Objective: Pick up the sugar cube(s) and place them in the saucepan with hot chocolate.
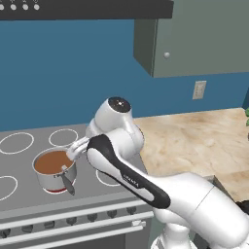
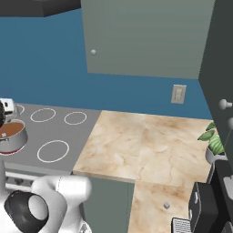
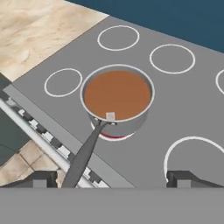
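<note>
The saucepan with hot chocolate [image 3: 117,94] is a small steel pan of brown liquid on the grey stovetop, with a red glow at its base and a dark handle [image 3: 83,155] pointing toward the stove's front. It also shows in the left base view, saucepan [image 1: 53,168], and at the left edge of the right base view, saucepan [image 2: 11,135]. My gripper [image 3: 111,180] hangs above the pan's handle side, open, with nothing between its fingers. A small white sugar cube [image 3: 110,116] shows at the pan's near rim, where the handle joins. Another sugar cube [image 2: 166,205] lies on the marble counter.
Flat white burner rings [image 3: 172,58] surround the pan. A row of knobs [image 1: 73,221] runs along the stove's front. The marble counter [image 2: 145,150] stretches to the right, with a potted plant [image 2: 214,139] and a dark appliance [image 2: 205,205] at its far end. Wall cabinets [image 2: 145,36] hang above.
</note>
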{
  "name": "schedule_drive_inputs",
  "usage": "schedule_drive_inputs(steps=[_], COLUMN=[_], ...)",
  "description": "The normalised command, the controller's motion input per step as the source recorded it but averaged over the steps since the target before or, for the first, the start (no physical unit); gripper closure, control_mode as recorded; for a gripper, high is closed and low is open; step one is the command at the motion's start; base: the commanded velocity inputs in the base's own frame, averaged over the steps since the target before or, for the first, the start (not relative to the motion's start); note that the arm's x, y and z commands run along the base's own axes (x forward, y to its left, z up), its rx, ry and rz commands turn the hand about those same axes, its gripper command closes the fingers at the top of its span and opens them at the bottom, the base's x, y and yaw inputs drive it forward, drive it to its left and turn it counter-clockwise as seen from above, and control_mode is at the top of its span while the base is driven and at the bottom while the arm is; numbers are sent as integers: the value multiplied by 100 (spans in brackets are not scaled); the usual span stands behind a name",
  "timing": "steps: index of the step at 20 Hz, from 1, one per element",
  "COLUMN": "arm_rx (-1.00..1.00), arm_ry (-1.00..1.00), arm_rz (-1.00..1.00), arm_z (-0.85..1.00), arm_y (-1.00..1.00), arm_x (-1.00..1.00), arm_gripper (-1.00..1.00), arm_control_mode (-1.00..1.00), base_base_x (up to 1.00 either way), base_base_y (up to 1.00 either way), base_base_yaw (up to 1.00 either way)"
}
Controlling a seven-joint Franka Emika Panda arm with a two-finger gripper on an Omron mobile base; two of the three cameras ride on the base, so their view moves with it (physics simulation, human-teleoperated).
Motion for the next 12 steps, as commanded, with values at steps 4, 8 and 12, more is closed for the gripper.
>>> schedule_drive_inputs(steps=[4, 8, 12], arm_rx=[2, 1, 0], arm_ry=[0, 0, 0], arm_rz=[-2, -4, -13], arm_z=[0, 0, 0], arm_y=[-30, -38, -55], arm_x=[-8, 0, 0], arm_gripper=[-100, -100, -100], arm_control_mode=[-100, -100, -100], base_base_x=[0, 0, 0], base_base_y=[0, 0, 0], base_base_yaw=[0, 0, 0])
